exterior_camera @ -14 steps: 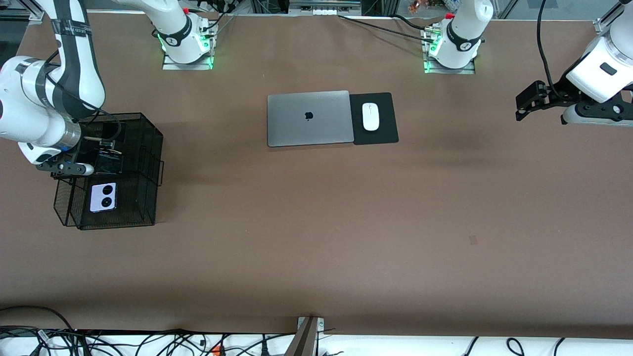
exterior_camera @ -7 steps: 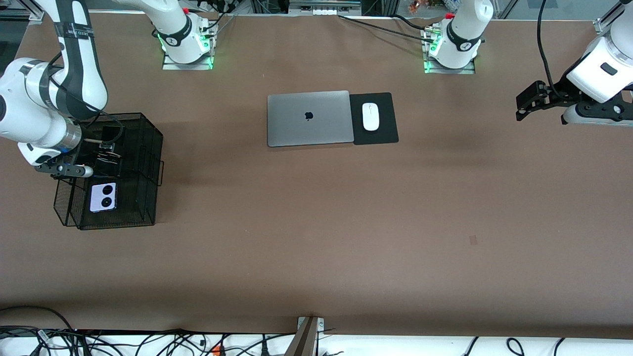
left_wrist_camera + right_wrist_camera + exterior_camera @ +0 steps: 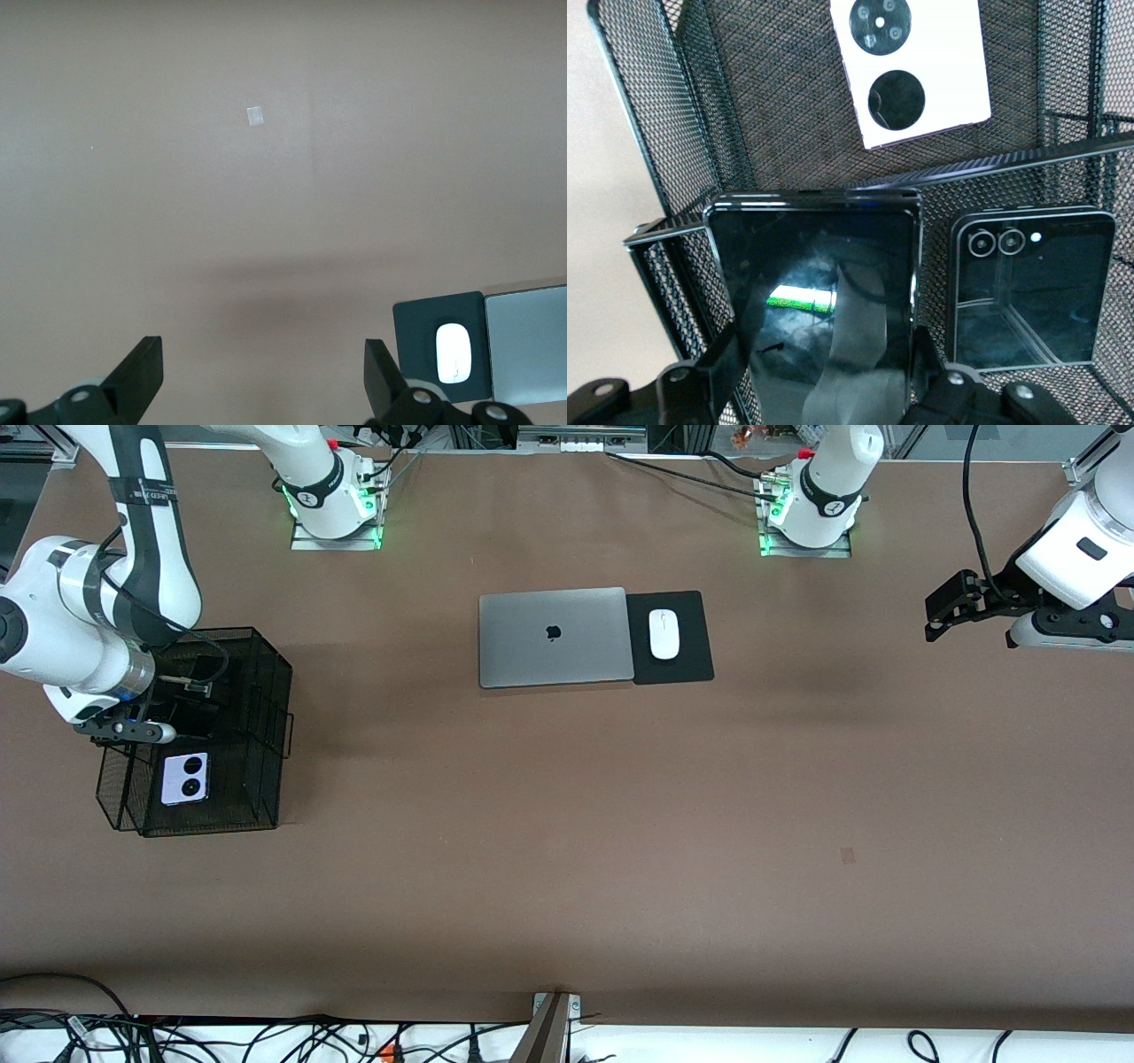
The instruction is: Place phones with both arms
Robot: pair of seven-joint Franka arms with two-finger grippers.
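Observation:
My right gripper [image 3: 824,372] reaches into a black wire basket [image 3: 282,691] at the right arm's end of the table. It is shut on the long black slab phone [image 3: 815,283], one finger on each long edge. A small squarish black folded phone [image 3: 1028,288] lies beside the slab in the basket. The lilac-white phone [image 3: 184,778] with two black circles lies in the basket's compartment nearer the front camera, also in the right wrist view [image 3: 912,66]. In the front view the right gripper [image 3: 188,691] hides the slab. My left gripper [image 3: 943,607] waits open above bare table [image 3: 263,363], holding nothing.
A closed grey laptop [image 3: 554,636] lies mid-table toward the bases, with a white mouse [image 3: 664,634] on a black pad [image 3: 682,669] beside it. The basket's mesh walls and dividers [image 3: 656,133] stand close around the right gripper. A small pale mark [image 3: 848,856] sits on the brown tabletop.
The right arm's wrist and elbow have shifted slightly over the basket, still gripping the black slab. The left arm has not moved.

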